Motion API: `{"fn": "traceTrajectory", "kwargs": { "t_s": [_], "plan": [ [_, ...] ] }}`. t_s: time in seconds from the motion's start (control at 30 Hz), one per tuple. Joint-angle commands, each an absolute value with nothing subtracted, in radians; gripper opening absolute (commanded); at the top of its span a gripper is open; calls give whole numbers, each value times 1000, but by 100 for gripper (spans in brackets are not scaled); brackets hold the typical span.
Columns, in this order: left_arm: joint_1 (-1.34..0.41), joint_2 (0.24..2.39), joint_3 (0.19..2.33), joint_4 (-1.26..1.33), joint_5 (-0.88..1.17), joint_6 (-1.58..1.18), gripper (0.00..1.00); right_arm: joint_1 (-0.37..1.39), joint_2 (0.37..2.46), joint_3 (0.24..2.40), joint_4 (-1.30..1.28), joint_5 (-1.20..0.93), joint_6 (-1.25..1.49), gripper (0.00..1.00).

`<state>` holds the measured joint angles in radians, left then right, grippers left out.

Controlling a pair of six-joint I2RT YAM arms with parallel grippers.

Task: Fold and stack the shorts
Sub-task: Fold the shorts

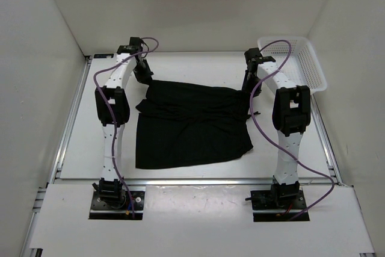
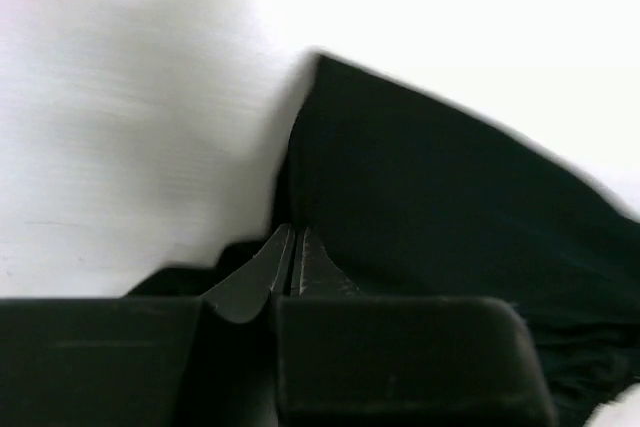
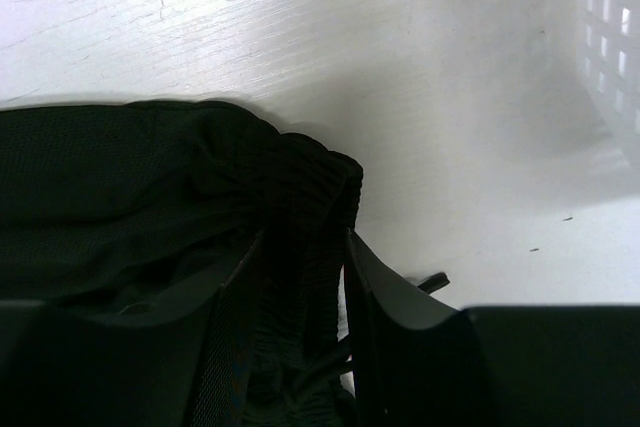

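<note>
The black shorts (image 1: pixel 192 124) lie spread on the white table, with their far edge held only by my left gripper. My left gripper (image 1: pixel 144 76) is at the far left corner. In the left wrist view its jaws (image 2: pixel 295 247) are pressed together on a thin fold of the shorts (image 2: pixel 440 207). My right gripper (image 1: pixel 246 85) is at the far right corner. In the right wrist view its jaws (image 3: pixel 300 257) are part open around the bunched, ribbed waistband of the shorts (image 3: pixel 120 187), and a drawstring end shows beside the right finger.
A white plastic basket (image 1: pixel 301 58) stands at the far right of the table, close to my right arm; its wall shows in the right wrist view (image 3: pixel 610 37). White enclosure walls stand on three sides.
</note>
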<state>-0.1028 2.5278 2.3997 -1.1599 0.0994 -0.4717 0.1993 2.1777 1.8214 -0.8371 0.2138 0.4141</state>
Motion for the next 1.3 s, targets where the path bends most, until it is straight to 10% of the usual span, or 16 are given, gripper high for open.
{"fn": "traceTrajectory", "kwargs": {
  "t_s": [0.0,0.6,0.97,1.27],
  "plan": [
    [-98,2361,2467,-1085,141,-505,10,201,2169,1859,-853,247,402,42],
    [-89,2572,2666,-870,305,-634,10,201,2220,1940,-862,259,402,38],
    [-45,2473,2568,-861,311,-601,10,201,2227,1960,-842,268,383,0],
    [49,2408,2517,-881,410,-549,10,201,2227,1993,-811,278,394,0]
  ]
}}
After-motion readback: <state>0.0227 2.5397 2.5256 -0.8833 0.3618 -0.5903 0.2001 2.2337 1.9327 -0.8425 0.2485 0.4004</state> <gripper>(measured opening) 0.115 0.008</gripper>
